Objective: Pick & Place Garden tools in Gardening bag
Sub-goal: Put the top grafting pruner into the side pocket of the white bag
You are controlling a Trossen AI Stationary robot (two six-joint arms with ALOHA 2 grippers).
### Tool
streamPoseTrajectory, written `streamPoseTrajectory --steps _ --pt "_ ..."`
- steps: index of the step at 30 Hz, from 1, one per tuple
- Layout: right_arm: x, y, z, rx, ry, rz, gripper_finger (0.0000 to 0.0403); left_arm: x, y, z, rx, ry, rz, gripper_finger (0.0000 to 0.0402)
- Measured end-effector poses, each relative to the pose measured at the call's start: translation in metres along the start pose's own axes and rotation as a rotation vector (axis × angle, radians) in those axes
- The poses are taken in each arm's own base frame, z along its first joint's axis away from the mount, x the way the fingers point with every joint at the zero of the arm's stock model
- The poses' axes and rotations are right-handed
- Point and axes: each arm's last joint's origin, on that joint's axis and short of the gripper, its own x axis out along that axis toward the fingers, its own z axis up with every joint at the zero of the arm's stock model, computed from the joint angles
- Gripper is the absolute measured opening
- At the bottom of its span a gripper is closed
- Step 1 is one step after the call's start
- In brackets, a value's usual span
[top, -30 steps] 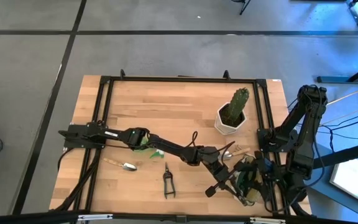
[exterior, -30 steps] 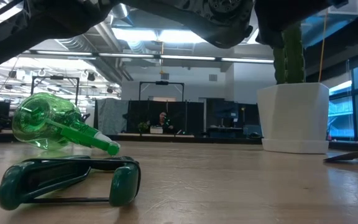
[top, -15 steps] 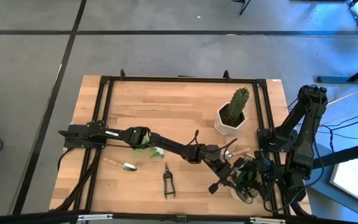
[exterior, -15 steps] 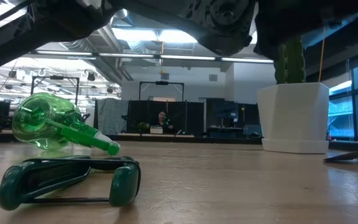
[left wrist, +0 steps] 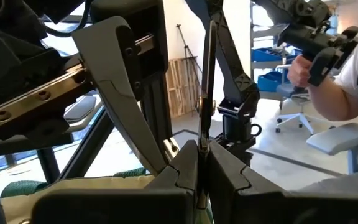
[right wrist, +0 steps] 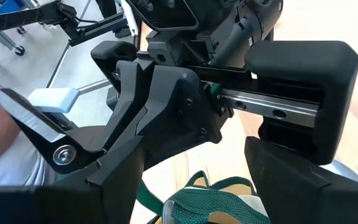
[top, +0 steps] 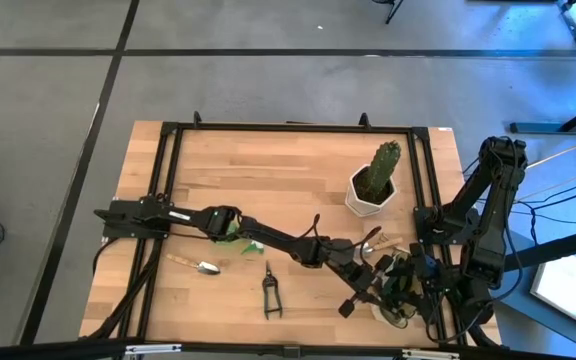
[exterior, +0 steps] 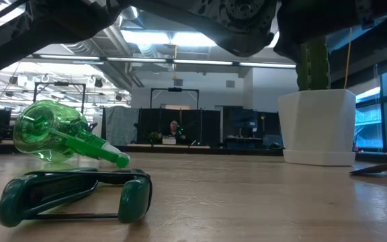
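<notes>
Table (top: 288, 170): wood top inside a black frame, broad bare area far behind the left gripper (top: 360, 297); the near right corner, where both grippers meet, is crowded. Gardening bag (top: 396, 298): seen directly under and just right of the left gripper, judged soft and floppy, likely to sag unless its mouth is kept spread; its green webbing handle (right wrist: 219, 208) is seen between the right gripper's (top: 413, 290) fingers, which stand apart, though whether fabric is actually gripped cannot be told. Cactus pot (top: 371, 190): behind the left gripper, judged heavy and tippable, to be given room. Spray bottle (top: 233, 228): lying on its side far back along the left arm, judged light, smooth, prone to rolling; best taken across the body. Pruning shears (top: 270, 293): flat on the wood, left of the left gripper, stiff, best taken at the handles. Trowel (top: 196, 265): farther left, best taken at the wooden handle. Left gripper: fingers pressed together on a thin dark upright piece (left wrist: 207, 74), judged part of a tool; which tool cannot be told.
</notes>
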Motion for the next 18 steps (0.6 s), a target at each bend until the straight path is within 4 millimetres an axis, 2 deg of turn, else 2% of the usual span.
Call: streamPoseTrajectory --steps 7,18 --pt "0.000 -0.001 0.000 -0.006 0.000 -0.010 0.0279 -0.002 0.002 0.000 -0.052 0.005 -0.051 0.0008" --pt "0.000 -0.001 0.000 0.023 -0.006 -0.010 0.0279 0.006 -0.015 0.007 -0.060 -0.023 -0.105 0.0008"
